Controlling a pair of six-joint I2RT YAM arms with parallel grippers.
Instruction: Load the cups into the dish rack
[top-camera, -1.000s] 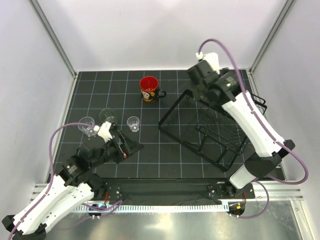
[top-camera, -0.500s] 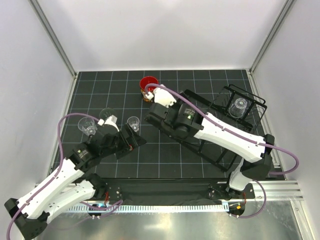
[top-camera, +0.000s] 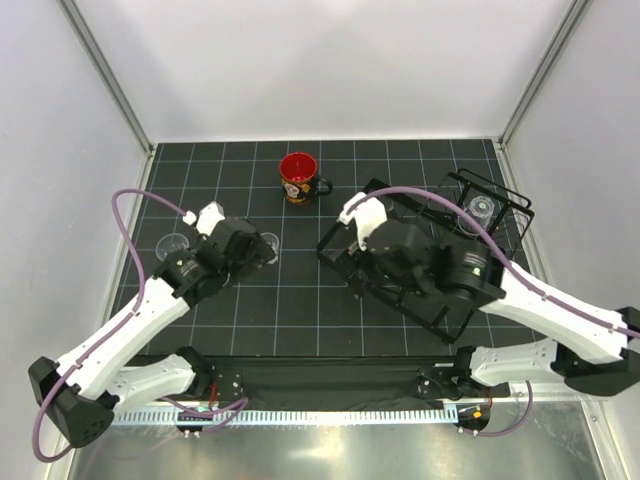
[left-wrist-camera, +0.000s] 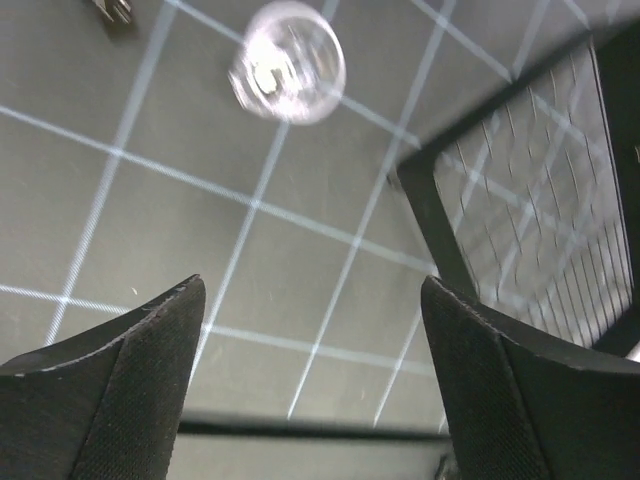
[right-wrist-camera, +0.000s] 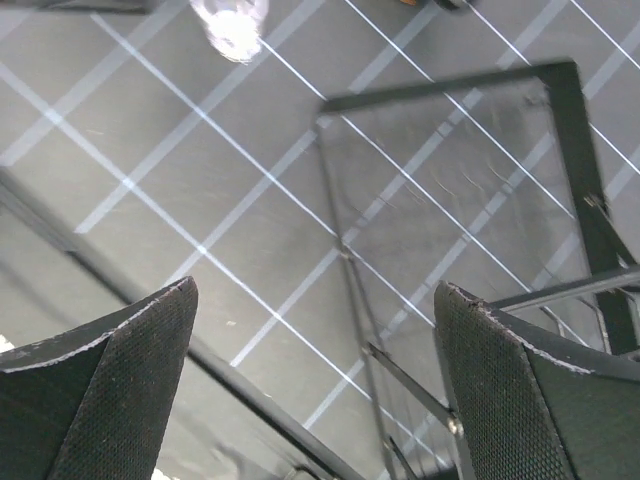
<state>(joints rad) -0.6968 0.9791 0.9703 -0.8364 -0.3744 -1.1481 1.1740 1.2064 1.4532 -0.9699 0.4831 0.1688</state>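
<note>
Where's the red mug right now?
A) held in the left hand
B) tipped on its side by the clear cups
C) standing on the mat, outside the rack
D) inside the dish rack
C: the mug stands upright on the black mat at the far side, clear of the dish rack and to its left in the top view.

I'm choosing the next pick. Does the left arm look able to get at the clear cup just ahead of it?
Probably yes: its open fingers face the clear cup across bare mat, with the dish rack off to one side.
</note>
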